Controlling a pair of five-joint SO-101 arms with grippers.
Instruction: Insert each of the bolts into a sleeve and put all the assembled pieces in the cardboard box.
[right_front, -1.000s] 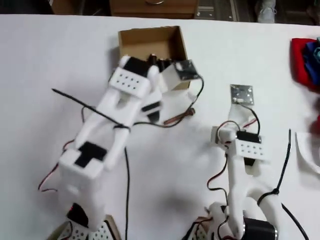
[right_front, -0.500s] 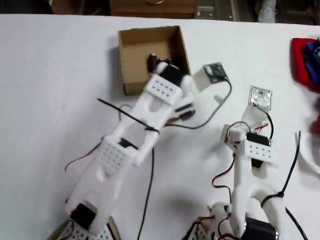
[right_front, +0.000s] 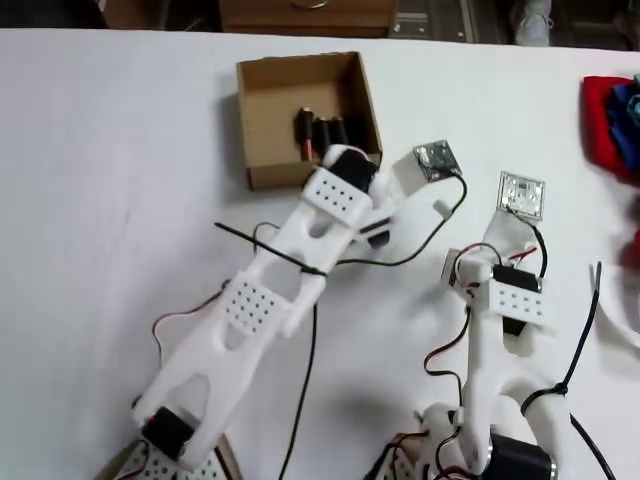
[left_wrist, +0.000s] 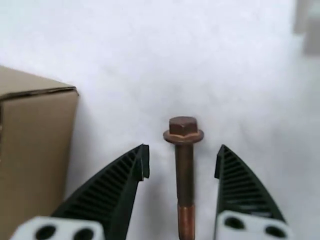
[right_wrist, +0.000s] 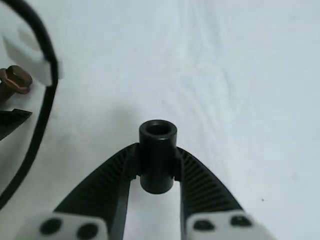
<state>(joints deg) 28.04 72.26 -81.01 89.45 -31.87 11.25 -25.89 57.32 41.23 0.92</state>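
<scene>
I see dark assemblies (right_front: 322, 131) in the brown cardboard box (right_front: 262, 110); right end effector (right_wrist: 156, 152) grips black cylindrical sleeve (right_wrist: 157, 137), left end effector (left_wrist: 182, 160) gapes around unjoined copper bolt (left_wrist: 184, 175)

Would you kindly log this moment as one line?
left gripper: open around bolt | right gripper: shut on sleeve | cardboard box: pieces inside

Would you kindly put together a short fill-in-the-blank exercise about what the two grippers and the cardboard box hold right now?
1. The right gripper grips a sleeve whose colour is ___.
2. The jaws of the left gripper, with the bolt between them, stand ___.
3. The cardboard box has assembled pieces in it, so it is not ___.
Missing words: black; open; empty.
</scene>
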